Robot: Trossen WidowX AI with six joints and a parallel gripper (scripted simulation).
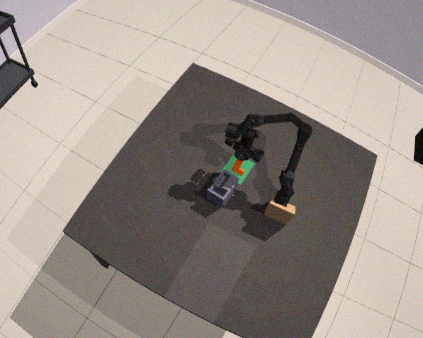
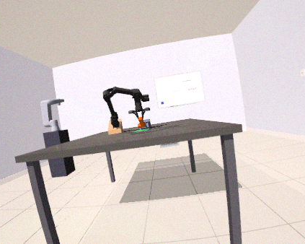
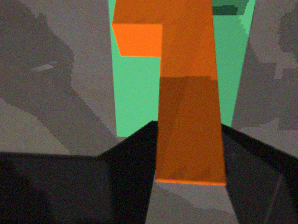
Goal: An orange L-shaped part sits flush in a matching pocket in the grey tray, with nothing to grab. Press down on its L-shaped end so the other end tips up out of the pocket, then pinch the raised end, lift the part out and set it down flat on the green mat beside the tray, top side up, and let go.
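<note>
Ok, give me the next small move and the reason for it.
Probably lower and tilt the orange part flat onto the green mat. The gripper is shut on it over the mat, clear of the grey tray, with the part hanging upright.

top: high, looking down, far | exterior: low, across the table, far | wrist: close, downward

The orange part's upper end is cut off by the wrist picture's top edge — the fingers' tips cannot be made out. From above, one end is hidden under the gripper.
</note>
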